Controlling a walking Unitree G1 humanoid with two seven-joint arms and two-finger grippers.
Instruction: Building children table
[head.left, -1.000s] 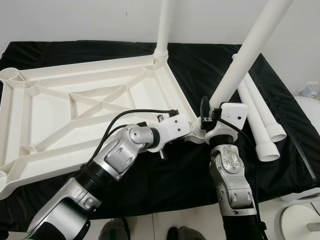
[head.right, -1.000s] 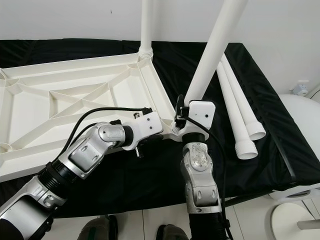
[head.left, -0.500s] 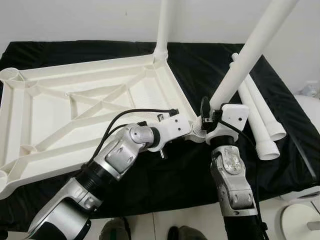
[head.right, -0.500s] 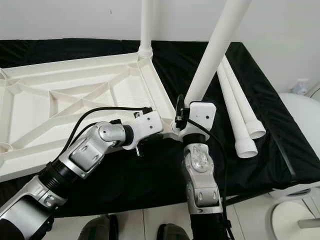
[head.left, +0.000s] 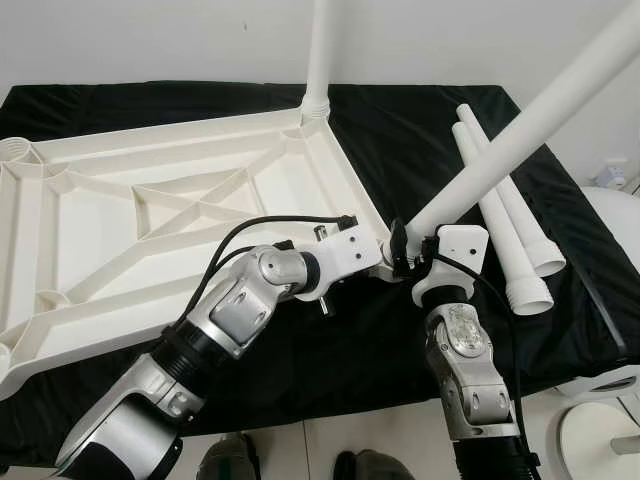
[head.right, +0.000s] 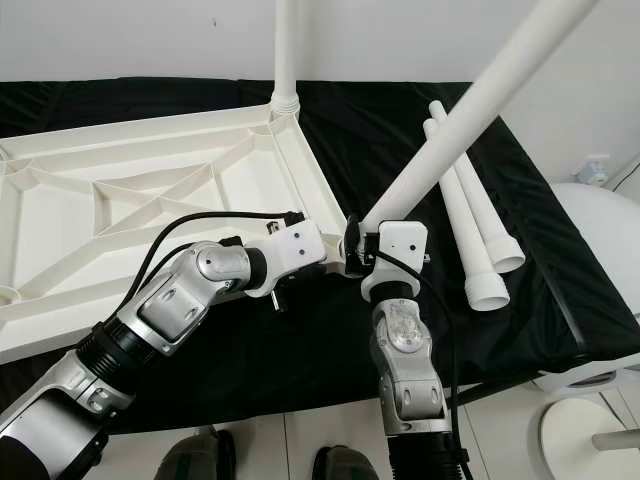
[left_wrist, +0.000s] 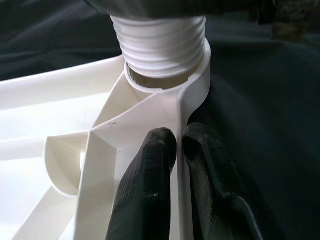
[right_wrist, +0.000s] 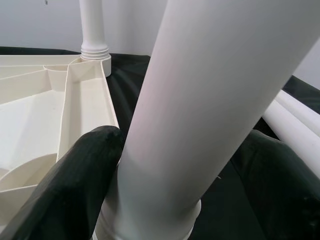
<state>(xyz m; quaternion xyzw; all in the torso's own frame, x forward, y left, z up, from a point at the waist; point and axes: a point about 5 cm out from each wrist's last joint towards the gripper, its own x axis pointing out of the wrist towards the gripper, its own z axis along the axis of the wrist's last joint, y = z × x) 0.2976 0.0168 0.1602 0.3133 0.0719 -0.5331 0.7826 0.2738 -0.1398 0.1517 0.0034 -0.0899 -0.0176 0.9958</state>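
The white table top (head.left: 150, 220) lies upside down on a black cloth. One white leg (head.left: 318, 60) stands upright in its far corner socket. My right gripper (right_wrist: 185, 150) is open around a second leg (head.left: 520, 130), which leans steeply to the right. That leg's threaded end (left_wrist: 159, 42) sits at the near corner socket (left_wrist: 197, 85), tilted. My left gripper (left_wrist: 179, 142) is shut on the table top's rim wall just beside that socket. Two loose legs (head.left: 500, 220) lie on the cloth to the right.
The black cloth (head.left: 400, 130) ends near the front, with white floor below. A white rounded object (head.left: 620, 215) and a round white base (head.left: 600, 440) stand at the right. A white wall runs behind.
The leaning leg has tipped much farther to the right, and my right wrist has moved down. My left gripper has stayed on the rim.
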